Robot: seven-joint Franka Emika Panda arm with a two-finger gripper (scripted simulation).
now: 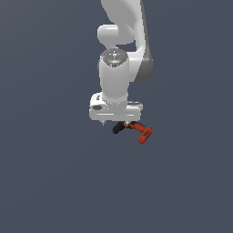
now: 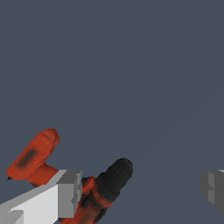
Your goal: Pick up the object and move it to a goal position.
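Observation:
The small red drill (image 1: 135, 129) lies on its side on the dark grey floor, its black tip (image 1: 117, 129) toward the exterior view's left and its flat red base (image 1: 145, 135) toward the right. My white gripper (image 1: 117, 121) hangs straight down right over the drill's tip end. In the wrist view the gripper (image 2: 141, 189) is open wide. One grey fingertip (image 2: 69, 192) is right next to the drill's body (image 2: 94, 197); whether it touches is not clear. The other fingertip (image 2: 213, 188) is far from it. The black tip (image 2: 114, 174) lies between the fingers, close to the first one. The red base (image 2: 35, 155) lies outside them.
The dark grey floor (image 1: 45, 182) spreads flat all around. The arm's white links (image 1: 120, 41) rise above the gripper.

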